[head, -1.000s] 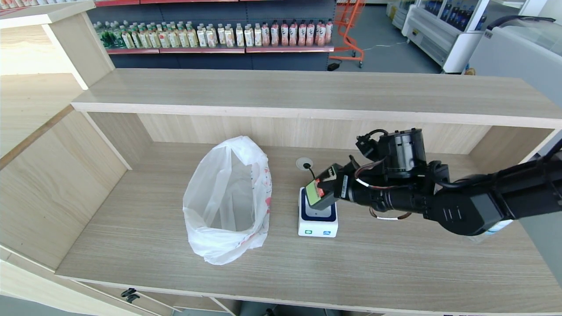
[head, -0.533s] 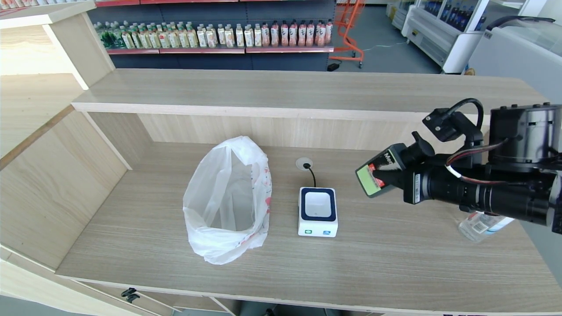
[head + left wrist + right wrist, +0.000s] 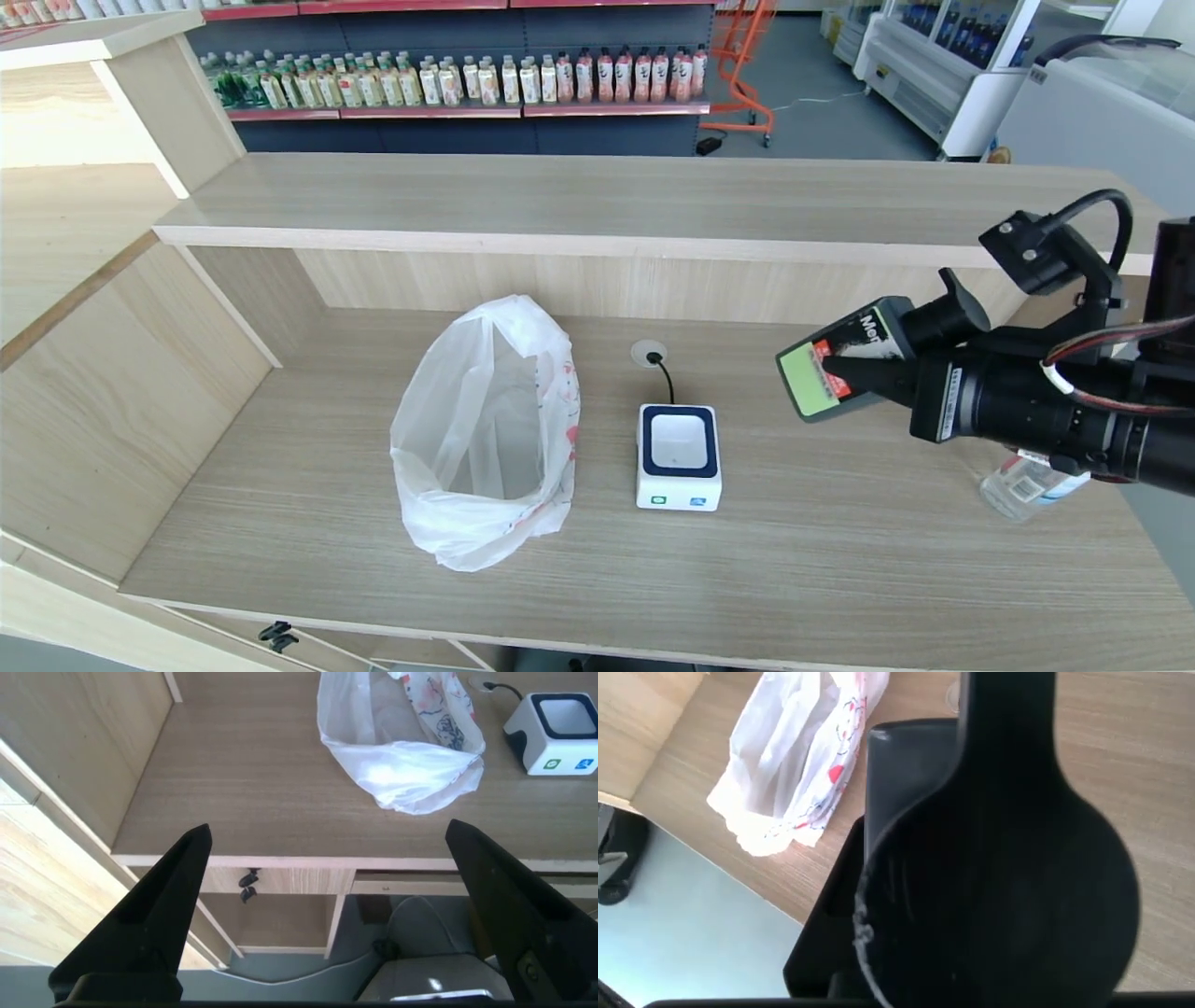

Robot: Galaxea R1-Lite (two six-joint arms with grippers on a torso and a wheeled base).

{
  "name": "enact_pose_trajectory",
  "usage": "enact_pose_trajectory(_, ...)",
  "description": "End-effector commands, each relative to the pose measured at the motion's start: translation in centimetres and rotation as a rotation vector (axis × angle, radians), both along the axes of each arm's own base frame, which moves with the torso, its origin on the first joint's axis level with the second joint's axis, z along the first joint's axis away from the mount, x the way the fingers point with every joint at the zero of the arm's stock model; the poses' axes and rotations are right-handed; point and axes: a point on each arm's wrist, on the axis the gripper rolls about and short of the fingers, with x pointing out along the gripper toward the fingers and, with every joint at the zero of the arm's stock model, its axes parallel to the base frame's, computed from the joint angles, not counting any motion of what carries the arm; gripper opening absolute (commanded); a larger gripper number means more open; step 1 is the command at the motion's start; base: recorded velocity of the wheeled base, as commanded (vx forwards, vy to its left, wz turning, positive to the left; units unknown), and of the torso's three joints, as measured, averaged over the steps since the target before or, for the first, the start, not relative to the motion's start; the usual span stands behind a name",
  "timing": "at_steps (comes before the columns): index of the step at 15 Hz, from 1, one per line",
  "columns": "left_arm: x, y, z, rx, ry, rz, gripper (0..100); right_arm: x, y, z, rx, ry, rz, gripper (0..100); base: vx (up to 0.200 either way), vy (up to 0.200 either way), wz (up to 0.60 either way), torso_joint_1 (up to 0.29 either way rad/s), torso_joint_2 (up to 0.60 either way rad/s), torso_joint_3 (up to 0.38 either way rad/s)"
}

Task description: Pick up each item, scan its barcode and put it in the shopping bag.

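My right gripper (image 3: 864, 369) is shut on a small black box with a green face (image 3: 822, 378), held in the air to the right of the white barcode scanner (image 3: 679, 455) and clear of it. The same black box (image 3: 906, 812) looms close in the right wrist view. An open white plastic shopping bag (image 3: 485, 429) stands on the counter left of the scanner; bag (image 3: 402, 737) and scanner (image 3: 553, 733) also appear in the left wrist view. My left gripper (image 3: 327, 905) hangs open, off the counter's front edge, holding nothing.
A clear plastic bottle (image 3: 1027, 485) lies on the counter at the far right, partly under my right arm. The scanner's cable runs to a grommet (image 3: 649, 353) at the back. A raised ledge (image 3: 597, 201) borders the counter's rear; side walls close it in.
My right gripper, still holding the box, has drawn back from directly over the scanner to the right and upward. The head camera has shifted slightly.
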Motion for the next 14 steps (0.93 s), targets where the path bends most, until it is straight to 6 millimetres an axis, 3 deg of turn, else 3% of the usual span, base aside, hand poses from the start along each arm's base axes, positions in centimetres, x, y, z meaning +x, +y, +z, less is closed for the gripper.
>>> enact_pose_trajectory(1,0.0,0.0,0.0,-0.001,0.000,0.000,100,-0.2,0.9,0.8,0.072,0.018,0.021,0,0.000,0.200,0.00,0.007,0.00,-0.002)
enact_pose_trajectory(4,0.0,0.0,0.0,0.002,0.000,0.000,100,0.4,2.2,0.7,0.090,0.103,0.041,0,0.000,0.200,0.00,0.006,0.01,0.002)
enact_pose_trajectory(9,0.0,0.0,0.0,0.003,0.001,0.000,100,2.9,5.5,-2.1,0.031,0.212,0.080,0,0.000,0.000,0.00,0.000,0.00,0.000)
enact_pose_trajectory(14,0.0,0.0,0.0,0.003,0.000,0.000,100,6.3,9.4,-6.6,-0.075,0.286,0.076,0,0.000,0.000,0.00,0.000,0.00,0.000)
